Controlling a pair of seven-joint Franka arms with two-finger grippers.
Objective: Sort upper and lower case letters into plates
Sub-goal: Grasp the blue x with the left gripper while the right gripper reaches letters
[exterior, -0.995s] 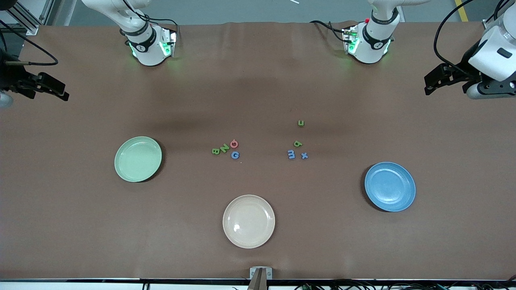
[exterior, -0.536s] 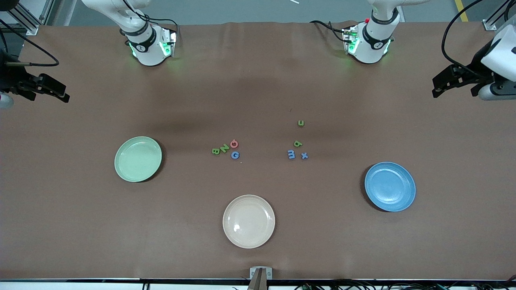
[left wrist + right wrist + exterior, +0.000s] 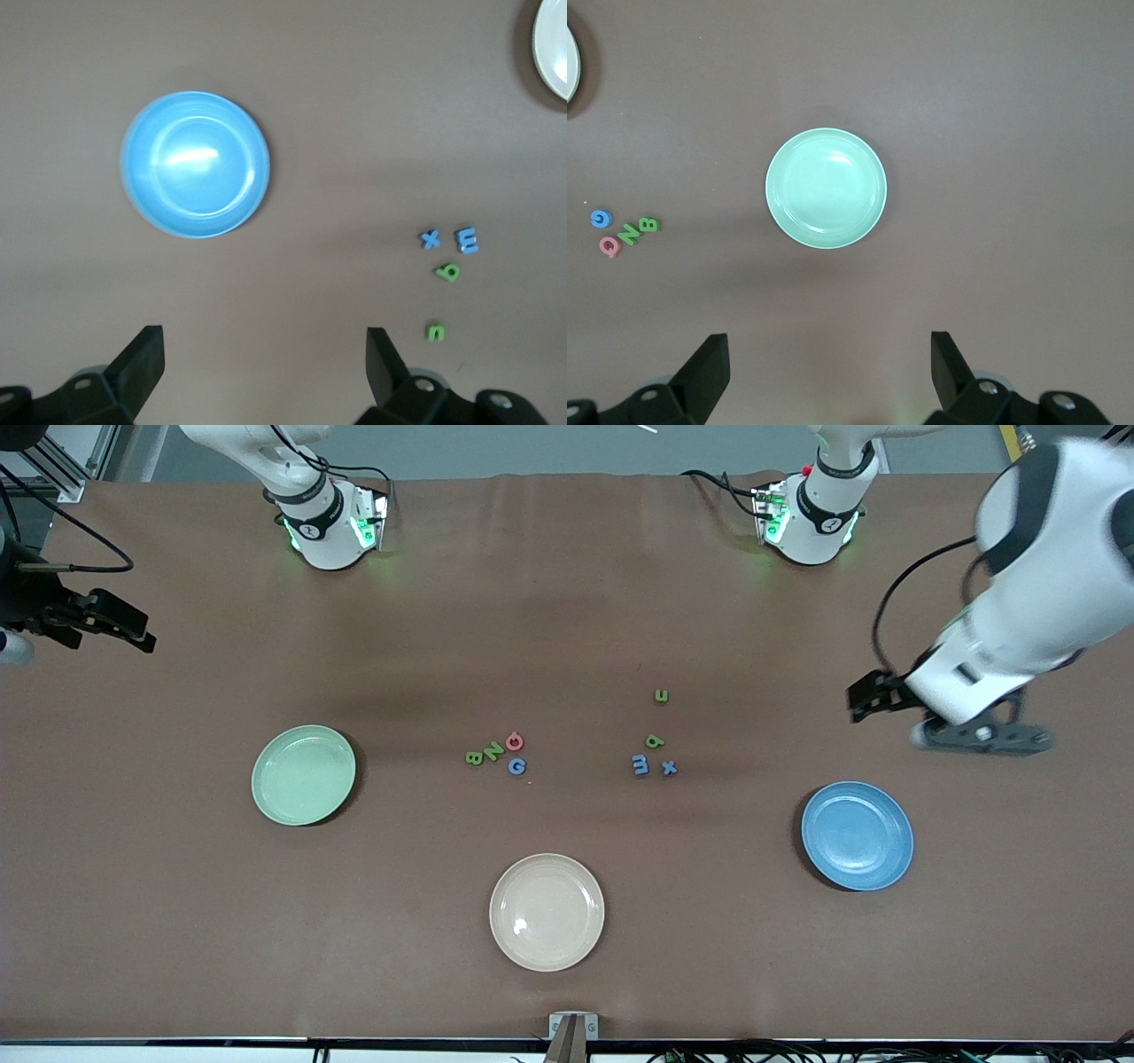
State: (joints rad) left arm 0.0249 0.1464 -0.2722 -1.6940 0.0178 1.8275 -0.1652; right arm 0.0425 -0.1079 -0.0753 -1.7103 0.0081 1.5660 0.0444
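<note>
Letters (image 3: 640, 763) lie mid-table between mint plate (image 3: 303, 775) and blue plate (image 3: 857, 835). Left gripper (image 3: 264, 363) and right gripper (image 3: 828, 361), both wide and empty, hang high above the table, clear of the letters and plates.

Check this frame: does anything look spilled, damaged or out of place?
Nothing stands out. The pale mint green plate, medium blue plate and cream-beige plate sit flat and hold nothing. The capital letters and small letters lie in two groups on the brown table, one small green letter slightly apart.
</note>
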